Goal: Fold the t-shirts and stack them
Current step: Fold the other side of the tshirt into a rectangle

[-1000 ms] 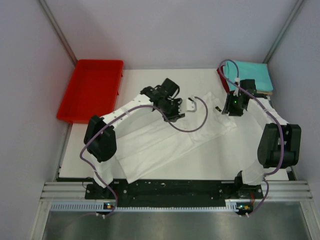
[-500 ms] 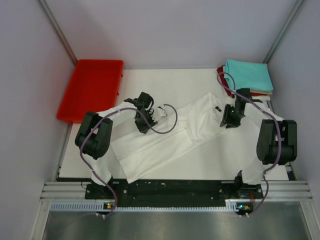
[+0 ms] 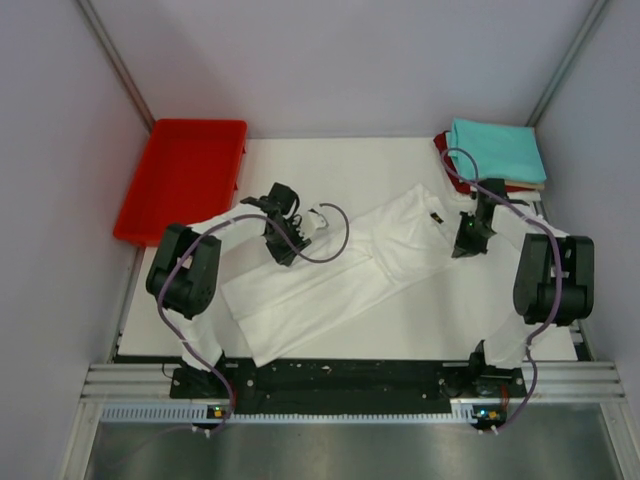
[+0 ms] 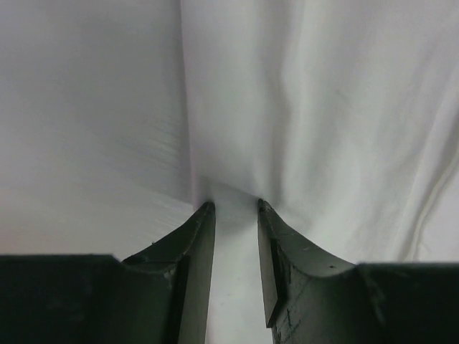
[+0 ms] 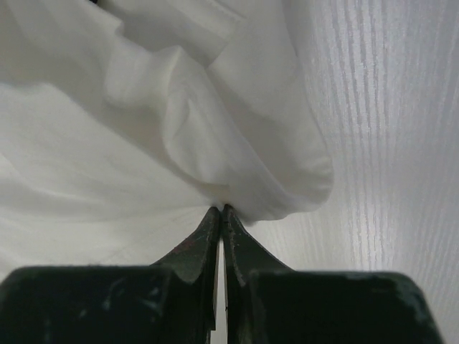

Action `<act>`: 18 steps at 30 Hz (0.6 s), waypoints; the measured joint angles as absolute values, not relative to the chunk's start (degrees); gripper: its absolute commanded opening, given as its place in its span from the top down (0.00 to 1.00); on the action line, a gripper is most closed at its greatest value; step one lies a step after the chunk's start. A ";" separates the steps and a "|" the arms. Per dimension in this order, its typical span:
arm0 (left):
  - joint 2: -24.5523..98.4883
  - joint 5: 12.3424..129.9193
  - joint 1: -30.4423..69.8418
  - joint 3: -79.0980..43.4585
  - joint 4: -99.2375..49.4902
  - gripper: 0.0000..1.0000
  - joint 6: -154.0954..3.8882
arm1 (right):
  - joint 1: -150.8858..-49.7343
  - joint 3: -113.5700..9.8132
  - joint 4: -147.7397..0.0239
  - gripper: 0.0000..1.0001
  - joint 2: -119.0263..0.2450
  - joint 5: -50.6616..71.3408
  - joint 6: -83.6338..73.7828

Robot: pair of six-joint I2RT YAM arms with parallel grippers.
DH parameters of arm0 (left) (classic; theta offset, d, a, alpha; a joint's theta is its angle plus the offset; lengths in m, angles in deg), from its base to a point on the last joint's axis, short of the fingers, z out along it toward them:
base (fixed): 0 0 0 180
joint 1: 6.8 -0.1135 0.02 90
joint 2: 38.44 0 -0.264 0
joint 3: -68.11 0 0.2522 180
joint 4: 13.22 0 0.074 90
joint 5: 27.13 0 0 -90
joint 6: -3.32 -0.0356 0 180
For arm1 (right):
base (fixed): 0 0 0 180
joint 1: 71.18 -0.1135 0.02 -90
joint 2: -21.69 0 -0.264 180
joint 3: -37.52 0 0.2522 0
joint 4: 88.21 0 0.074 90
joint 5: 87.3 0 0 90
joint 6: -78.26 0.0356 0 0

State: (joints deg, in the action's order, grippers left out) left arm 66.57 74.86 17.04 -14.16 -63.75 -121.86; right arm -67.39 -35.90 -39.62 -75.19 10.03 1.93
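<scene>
Where collar lies, white t-shirt [image 3: 340,265] label [image 3: 436,217] unreadable.

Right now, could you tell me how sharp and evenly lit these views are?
Top external: even, soft light, sharp throughout; the white t-shirt nearly blends into the table. Left wrist: cloth soft-focused, end effector dark. Right wrist: folds crisp, shading in creases.

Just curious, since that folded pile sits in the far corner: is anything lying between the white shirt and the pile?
Nothing visible does. Only my right gripper reaches between the white shirt and the folded pile; the red tray sits on the opposite side.
</scene>
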 measured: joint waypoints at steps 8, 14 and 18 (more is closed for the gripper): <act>66.57 75.91 16.47 -14.12 -63.66 0.65 -121.77 | -66.89 -35.88 -39.03 1.00 -73.73 8.76 2.41; 66.57 76.30 16.42 -14.07 -63.66 0.64 -122.04 | -66.49 -35.09 -38.33 0.71 -73.73 8.13 2.63; 66.14 77.70 16.10 -14.07 -64.67 0.61 -123.11 | -66.06 -35.60 -37.02 0.62 -73.62 8.41 2.43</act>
